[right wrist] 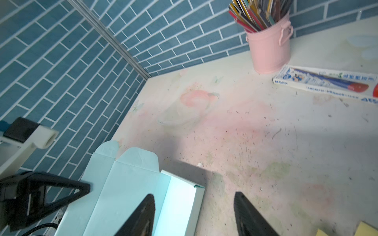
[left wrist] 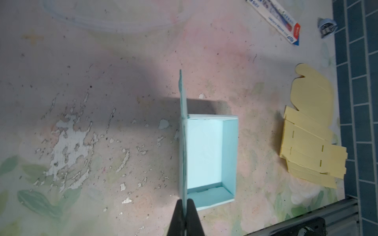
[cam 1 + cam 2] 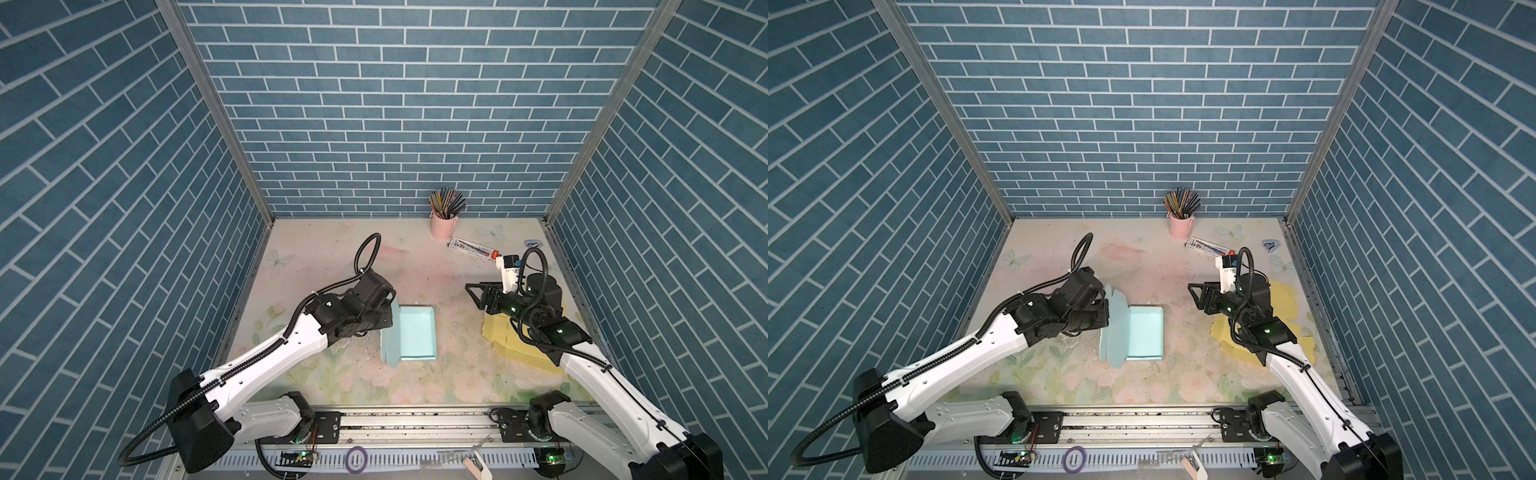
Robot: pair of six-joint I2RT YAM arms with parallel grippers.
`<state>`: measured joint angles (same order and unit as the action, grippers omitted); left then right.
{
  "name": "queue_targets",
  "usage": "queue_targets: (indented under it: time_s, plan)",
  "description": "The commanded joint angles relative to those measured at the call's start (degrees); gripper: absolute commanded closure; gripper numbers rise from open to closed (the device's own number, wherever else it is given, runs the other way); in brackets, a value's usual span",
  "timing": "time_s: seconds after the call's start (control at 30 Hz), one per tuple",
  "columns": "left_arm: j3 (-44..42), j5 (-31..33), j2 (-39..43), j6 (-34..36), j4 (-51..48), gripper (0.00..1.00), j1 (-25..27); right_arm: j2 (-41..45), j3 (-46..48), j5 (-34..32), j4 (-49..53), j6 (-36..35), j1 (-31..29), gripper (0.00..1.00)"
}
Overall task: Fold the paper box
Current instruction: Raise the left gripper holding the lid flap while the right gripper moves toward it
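The paper box (image 3: 417, 332), a pale blue tray already standing with its walls up, sits on the bench (image 3: 332, 257) well apart from the pink pencil pot (image 3: 444, 226), nearer the robot's base than the pot is. Its lid flap (image 3: 390, 332) stands upright along the tray's long side farthest from the pot. The left hand (image 2: 185, 202) is pinched flat onto that flap toward the end nearer the pot, the card seen edge-on between the fingers. The right hand (image 3: 473, 297) hangs with its jaws apart and holds nothing, between the pot and the yellow blanks (image 3: 505, 336).

The box looks like thin card: light, springy at its creases, and easy to dent. It would probably slide on the bench if the lid were pushed over. A hold near the flap's free edge seems best for swinging it, with the empty hand steadying the tray wall on the pot's side.
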<state>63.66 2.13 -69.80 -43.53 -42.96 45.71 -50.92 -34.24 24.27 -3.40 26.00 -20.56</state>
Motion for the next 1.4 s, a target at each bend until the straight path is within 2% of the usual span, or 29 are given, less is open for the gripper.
queue_targets:
  time_s: [0.0, 0.13, 0.27, 0.33, 0.53, 0.63, 0.73, 0.87, 1.2, 1.37]
  plan:
    - [7.6, -4.7, -2.3, 16.6, -5.3, 1.00, -2.2, 1.5, 2.9, 5.2, -14.0, -4.4, 0.1, 0.36]
    - [15.7, -8.4, -6.0, 29.4, -10.8, 1.00, -2.9, -0.5, 4.1, 8.9, -22.1, -8.9, 0.1, 0.36]
    - [19.6, -12.1, -8.7, 37.7, -12.7, 1.00, -2.8, -4.2, 1.9, 18.0, -23.1, -16.1, 0.1, 0.36]
    - [20.6, -13.9, -9.6, 40.7, -13.5, 1.00, -2.9, -5.6, 0.7, 21.8, -22.0, -19.3, 0.1, 0.35]
    - [24.0, -17.6, -11.6, 48.2, -17.9, 1.00, -2.9, -13.2, -6.1, 35.0, -10.3, -29.1, 0.1, 0.37]
    - [27.9, -17.6, -13.4, 52.7, -22.9, 1.00, -2.9, -17.1, -6.3, 38.4, -13.2, -28.6, -0.2, 0.37]
    - [31.1, -18.2, -14.9, 55.7, -25.7, 1.00, -2.9, -18.8, -6.8, 38.4, -12.3, -31.6, -2.0, 0.38]
    - [32.0, -19.5, -15.5, 57.6, -25.7, 1.00, -2.9, -20.3, -7.7, 34.2, -9.2, -37.4, -3.7, 0.39]
    - [33.1, -23.9, -16.6, 58.6, -25.7, 0.99, -2.9, -25.6, -10.5, 33.5, -9.3, -39.9, -5.9, 0.41]
    - [33.4, -22.2, -17.2, 58.8, -25.5, 0.99, -2.9, -27.2, -11.4, 34.3, -9.2, -40.6, -7.0, 0.43]
